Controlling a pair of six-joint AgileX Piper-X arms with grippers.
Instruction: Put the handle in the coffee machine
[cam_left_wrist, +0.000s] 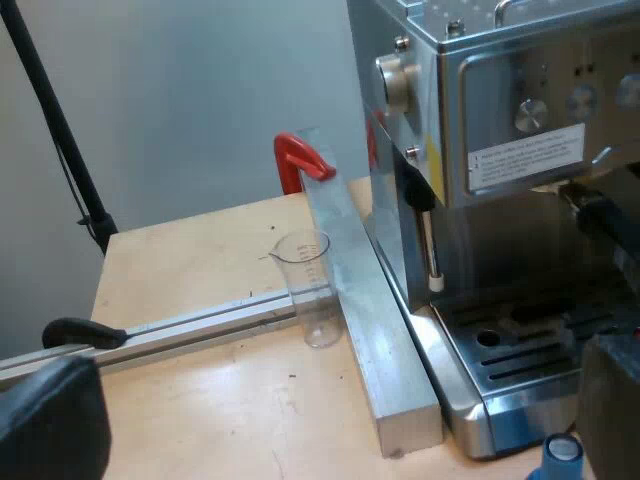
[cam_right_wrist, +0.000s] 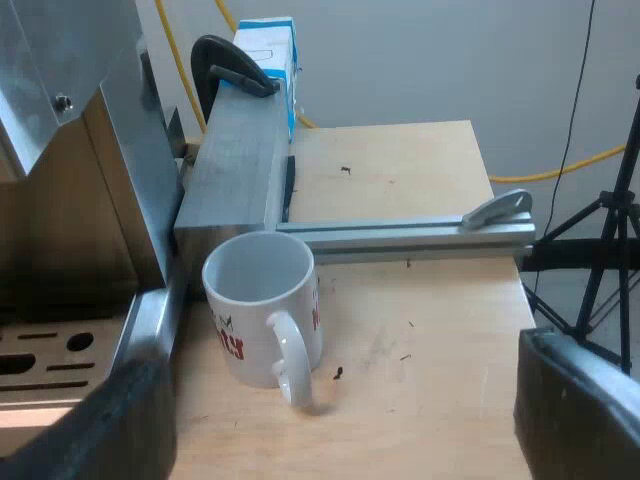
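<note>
The espresso machine (cam_left_wrist: 500, 130) stands with its steel front and drip tray (cam_left_wrist: 520, 350) close to my left gripper (cam_left_wrist: 330, 410). That gripper is open, its fingers (cam_left_wrist: 50, 420) wide apart over the wooden table with nothing between them. A dark handle-like part (cam_left_wrist: 600, 215) juts out under the machine's front panel; its end is cut off from sight. My right gripper (cam_right_wrist: 350, 390) is open too, hovering just short of a white mug (cam_right_wrist: 265, 310) with red lettering, which stands beside the machine's drip tray (cam_right_wrist: 60, 350).
A clear measuring glass (cam_left_wrist: 312, 290) stands against an aluminium bar (cam_left_wrist: 370, 320) held by a red clamp (cam_left_wrist: 300, 160). A blue tamper (cam_left_wrist: 560, 455) sits by the tray's corner. A black clamp (cam_right_wrist: 230, 65), a blue-and-white carton (cam_right_wrist: 270, 50) and a tripod (cam_right_wrist: 600, 250) beyond the table edge.
</note>
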